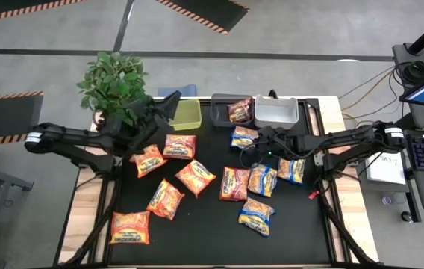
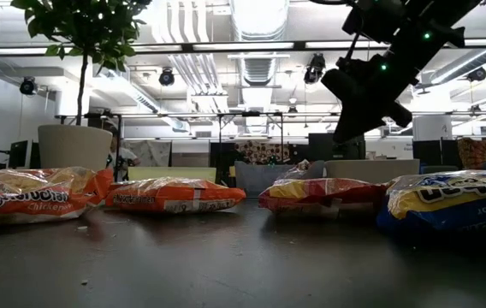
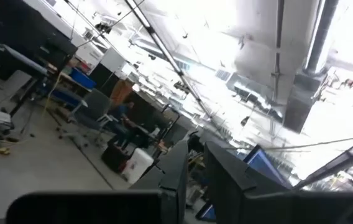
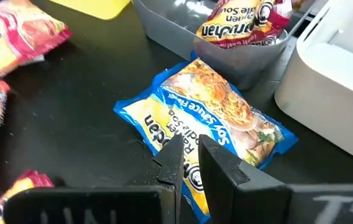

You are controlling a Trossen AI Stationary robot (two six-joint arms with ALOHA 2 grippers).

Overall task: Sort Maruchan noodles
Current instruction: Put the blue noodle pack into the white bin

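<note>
Maruchan noodles (image 1: 196,178): packets lay scattered across the black tabletop (image 1: 212,239), orange ones toward the left, blue-and-yellow ones toward the right. One dark red packet (image 1: 239,110) sat in the dark bin (image 1: 219,112), between the green bin (image 1: 188,113) and the grey bin (image 1: 276,111). Right tool (image 4: 189,163): fingers nearly together, hovering over a blue soy-sauce packet (image 4: 207,127) beside the dark bin, nothing visibly held. Left tool (image 3: 192,180): fingers nearly together, empty, raised near the potted plant (image 1: 115,84).
</note>
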